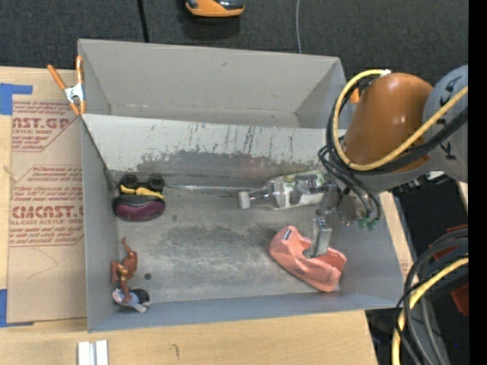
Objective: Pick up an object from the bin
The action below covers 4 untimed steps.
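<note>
Pincer (322,248) of the arm comes in from the right and stands low in the front right part of the grey bin (213,90), with its tip down on a pink soft thing (298,263). This pink thing is lumpy and folded, with a small blue and white patch on its left end, and it lies on the bin floor near the front wall. Whether the pincer is wide or narrow I cannot tell. Just behind it, along the back wall, a clear plastic bottle (278,195) lies on its side. Well apart, at the left side, there is a purple and yellow toy car (139,202) with black wheels. In the front left corner are a small orange figure (124,267) and another little figure (129,299).
</note>
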Each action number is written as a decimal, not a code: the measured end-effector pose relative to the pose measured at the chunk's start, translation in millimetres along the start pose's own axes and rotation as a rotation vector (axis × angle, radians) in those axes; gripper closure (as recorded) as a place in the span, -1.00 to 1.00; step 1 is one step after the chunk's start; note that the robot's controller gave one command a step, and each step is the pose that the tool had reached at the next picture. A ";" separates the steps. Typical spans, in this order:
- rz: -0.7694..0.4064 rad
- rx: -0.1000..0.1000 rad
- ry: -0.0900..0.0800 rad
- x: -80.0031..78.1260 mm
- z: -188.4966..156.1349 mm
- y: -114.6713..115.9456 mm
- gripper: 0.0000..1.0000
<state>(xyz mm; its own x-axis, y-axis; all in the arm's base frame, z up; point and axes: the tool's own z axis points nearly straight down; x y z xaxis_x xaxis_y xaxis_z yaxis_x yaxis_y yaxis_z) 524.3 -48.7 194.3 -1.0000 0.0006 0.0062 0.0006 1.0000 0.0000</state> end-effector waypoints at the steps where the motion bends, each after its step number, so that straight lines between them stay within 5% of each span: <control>1: -0.001 0.001 -0.008 -1.5 -4.7 0.3 -1.00; 2: -0.069 0.001 -0.009 31.2 48.4 -54.2 -1.00; 3: -0.042 0.000 -0.005 41.4 75.1 -83.1 -1.00; 4: 0.106 -0.002 -0.005 41.2 67.8 -43.8 -1.00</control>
<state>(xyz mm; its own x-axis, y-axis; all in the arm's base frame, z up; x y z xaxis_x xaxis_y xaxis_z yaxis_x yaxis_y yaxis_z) 482.6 -92.4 126.7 -0.9943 0.1062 0.0008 0.1062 0.9943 0.0018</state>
